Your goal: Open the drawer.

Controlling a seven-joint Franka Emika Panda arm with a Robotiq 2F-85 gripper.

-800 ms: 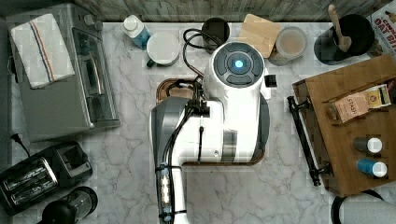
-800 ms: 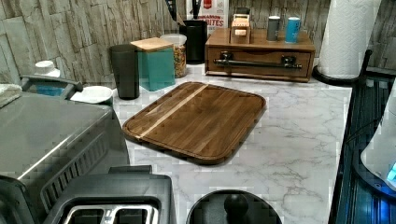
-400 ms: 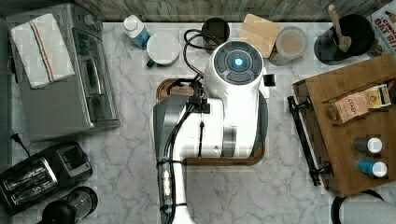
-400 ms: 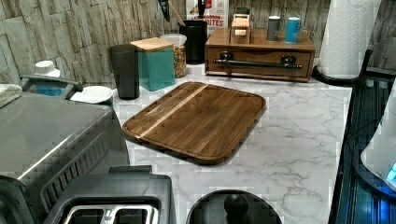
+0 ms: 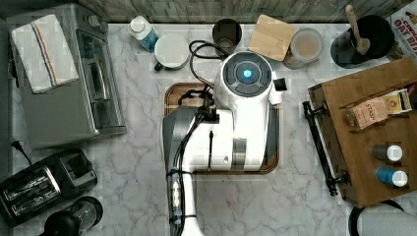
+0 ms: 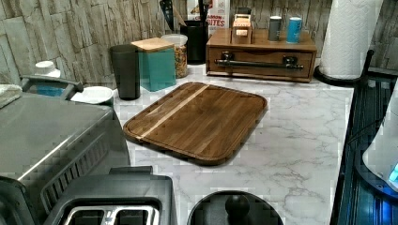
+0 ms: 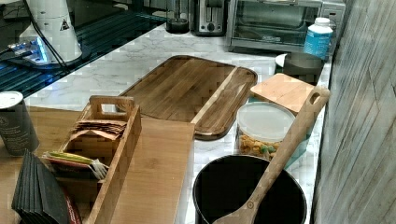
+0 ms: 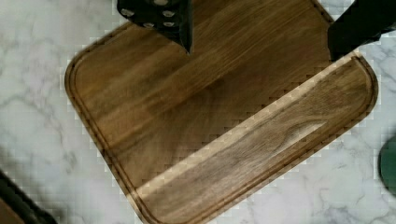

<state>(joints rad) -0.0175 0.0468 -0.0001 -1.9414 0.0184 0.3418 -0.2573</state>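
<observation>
The white marble-patterned countertop (image 6: 300, 131) was seen to carry everything in the scene. In the top view the white robot arm (image 5: 231, 132) was stretched over the middle of the counter, above the large rounded-corner wooden cutting board (image 6: 199, 121). The medium-brown wooden drawer (image 6: 260, 60) with its long black metal bar handle (image 6: 259, 63) was set at the far end of the counter in the left view, shut, with a small wooden caddy (image 6: 242, 24) and two small cans (image 6: 285, 29) on the box above it. A white paper-towel roll (image 6: 349, 37) stood just beside it, at the left view's right. In the top view the drawer lay at the right edge, its handle facing the arm. The black gripper (image 8: 261, 32) was seen in the wrist view held over the cutting board, its two fingers (image 8: 166, 16) spread well apart with nothing between them. The drawer was well apart from the gripper, and its handle was not touched.
</observation>
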